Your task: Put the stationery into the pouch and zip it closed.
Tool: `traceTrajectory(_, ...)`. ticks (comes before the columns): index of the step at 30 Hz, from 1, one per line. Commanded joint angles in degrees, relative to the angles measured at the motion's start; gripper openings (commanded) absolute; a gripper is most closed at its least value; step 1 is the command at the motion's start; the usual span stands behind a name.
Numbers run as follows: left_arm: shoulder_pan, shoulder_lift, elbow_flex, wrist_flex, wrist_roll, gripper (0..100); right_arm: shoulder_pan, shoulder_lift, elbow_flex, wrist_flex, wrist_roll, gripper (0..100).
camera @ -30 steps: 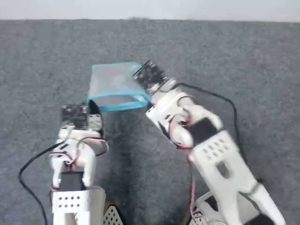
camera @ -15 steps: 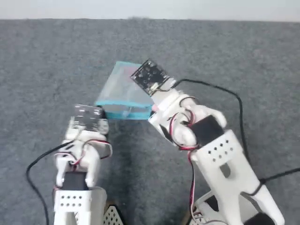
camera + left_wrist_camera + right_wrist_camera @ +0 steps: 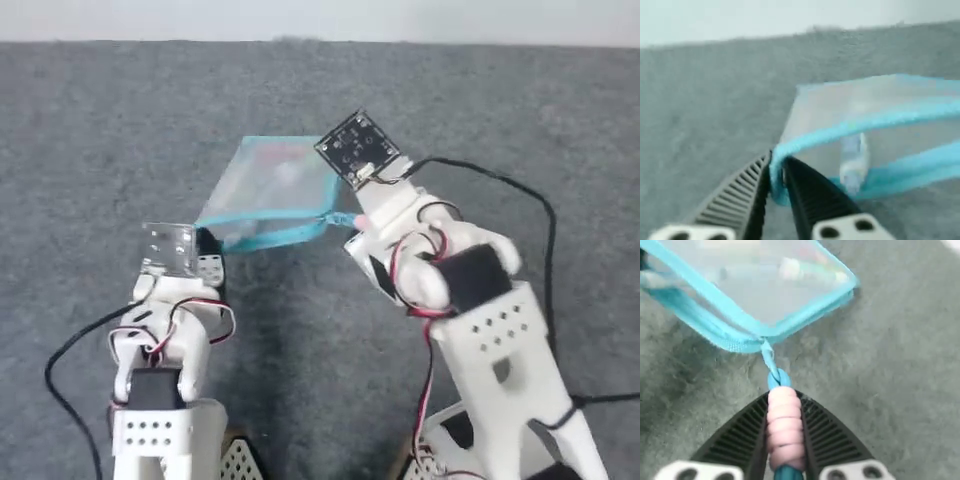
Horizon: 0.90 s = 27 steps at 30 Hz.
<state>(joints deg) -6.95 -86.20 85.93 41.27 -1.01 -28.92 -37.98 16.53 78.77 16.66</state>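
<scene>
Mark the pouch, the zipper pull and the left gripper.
pouch (image 3: pixel 270 188): high view, clear side panel.
zipper pull (image 3: pixel 784 415): right wrist view, pink grip.
left gripper (image 3: pixel 776 167): left wrist view, between its fingertips.

We see the right tool (image 3: pixel 782 396) with its two black ribbed fingers (image 3: pixel 737 432) closed on a pink ribbed pull (image 3: pixel 784 422). A short blue cord (image 3: pixel 771 365) runs from the pull to the end of the zipper (image 3: pixel 705 322) at one corner of the pouch (image 3: pixel 747 287). The pouch is translucent with blue trim and lies on the grey desk (image 3: pixel 890 365). Blurred shapes (image 3: pixel 790 267) show through its wall; we cannot identify them.
</scene>
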Motion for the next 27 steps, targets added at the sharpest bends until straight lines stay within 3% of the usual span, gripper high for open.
traceTrajectory(1,2.02,-0.53,-1.54,-2.2,-3.34,1,0.48,-3.56,-6.42,4.7,2.9,0.7)
traceTrajectory(4,-11.69,-0.09,-6.2,-1.85,2.73,1,6.55,-4.26,-9.58,8.22,5.54,0.7)
traceTrajectory(5,-13.1,0.0,-6.02,-1.76,5.45,1,8.31,-4.97,-12.04,8.84,5.71,0.7)
traceTrajectory(7,-8.79,0.0,-4.0,-0.7,6.59,1,9.27,-5.32,-18.55,11.47,5.71,0.6)
traceTrajectory(10,10.02,0.0,-1.54,2.55,2.2,1,2.86,-2.77,-21.01,15.08,4.84,0.6)
traceTrajectory(12,14.95,-0.35,-1.8,3.87,0.44,1,0.31,1.01,-17.49,15.78,5.1,0.6)
traceTrajectory(13,12.66,-0.44,-2.77,3.87,0.44,1,0.31,2.51,-15.47,15.25,5.45,0.7)
traceTrajectory(16,-3.16,0.0,-6.55,3.6,2.02,1,2.95,4.26,-10.64,12.18,6.42,0.7)
traceTrajectory(17,-4.92,0.0,-6.2,3.16,3.43,1,3.65,4.26,-8.88,10.15,6.33,0.7)
traceTrajectory(19,0.0,0.0,-3.03,2.73,3.78,1,4.0,3.91,-5.36,6.2,6.15,0.7)
traceTrajectory(22,16.44,-0.09,0.22,3.16,-3.6,1,4.09,4.44,-2.37,3.21,6.07,0.7)
traceTrajectory(24,13.36,-0.09,-2.24,4.22,-2.46,1,4.53,4.44,-1.05,2.86,6.15,0.7)
traceTrajectory(27,1.49,-0.09,-4.35,4.22,5.8,1,4.44,3.82,0.53,3.3,6.42,0.7)
